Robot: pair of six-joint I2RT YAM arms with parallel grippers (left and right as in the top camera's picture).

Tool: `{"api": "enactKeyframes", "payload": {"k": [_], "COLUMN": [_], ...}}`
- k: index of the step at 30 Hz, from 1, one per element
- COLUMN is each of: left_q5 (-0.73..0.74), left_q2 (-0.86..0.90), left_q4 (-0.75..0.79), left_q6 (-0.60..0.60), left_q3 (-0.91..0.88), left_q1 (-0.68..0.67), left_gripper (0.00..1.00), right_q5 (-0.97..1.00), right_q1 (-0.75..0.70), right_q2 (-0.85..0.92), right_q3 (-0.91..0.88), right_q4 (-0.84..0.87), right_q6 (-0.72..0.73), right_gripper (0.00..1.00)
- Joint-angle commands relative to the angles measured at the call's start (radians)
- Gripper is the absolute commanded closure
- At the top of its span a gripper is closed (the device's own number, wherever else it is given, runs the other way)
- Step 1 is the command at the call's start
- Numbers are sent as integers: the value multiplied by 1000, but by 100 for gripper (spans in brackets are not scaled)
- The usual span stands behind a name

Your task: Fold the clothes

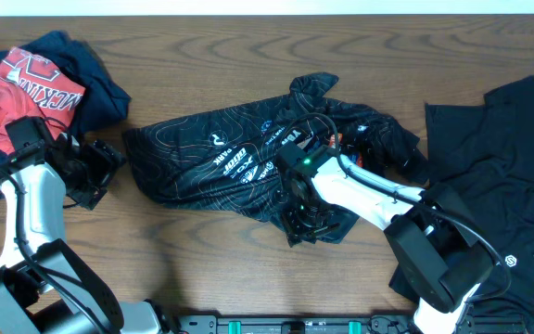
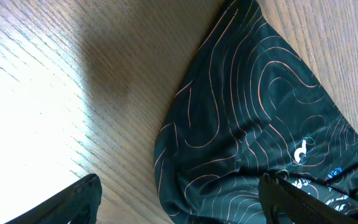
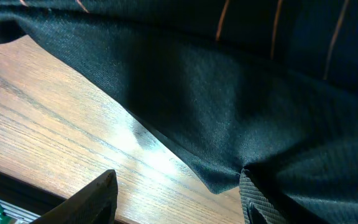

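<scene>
Black jersey [image 1: 221,158] lies rumpled; right gripper [image 3: 178,180], fingers apart, hovers at its five-o'clock hem, while left gripper [image 2: 179,183] gapes wide at nine o'clock.

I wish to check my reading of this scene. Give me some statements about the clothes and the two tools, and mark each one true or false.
1. The black cycling jersey lies crumpled at the middle of the table. True.
2. The left tool is shut on the jersey. False: its fingers stand apart and hold nothing; it is at the jersey's left edge.
3. A red garment lies in the pile at the far left. True.
4. The right tool is over the plain black garment. False: it is at the jersey's near edge, with its fingers apart.
</scene>
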Motion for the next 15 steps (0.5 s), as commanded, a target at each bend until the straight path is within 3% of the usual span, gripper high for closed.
{"api": "enactKeyframes", "payload": {"k": [1, 12, 15], "left_q5": [6, 6, 6], "left_q2": [-9, -9, -9], "left_q4": [-3, -3, -2], "left_q6": [9, 10, 10], "left_q3": [4, 4, 4], "left_q1": [-2, -2, -2], "left_gripper": [18, 18, 18], "right_q5": [-17, -31, -39], "right_q1": [-5, -47, -90], "right_q2": [0, 0, 0], "right_q3": [-8, -73, -126], "right_q4": [3, 88, 100], "right_q6": [14, 22, 21], "right_gripper": [39, 32, 36]}}
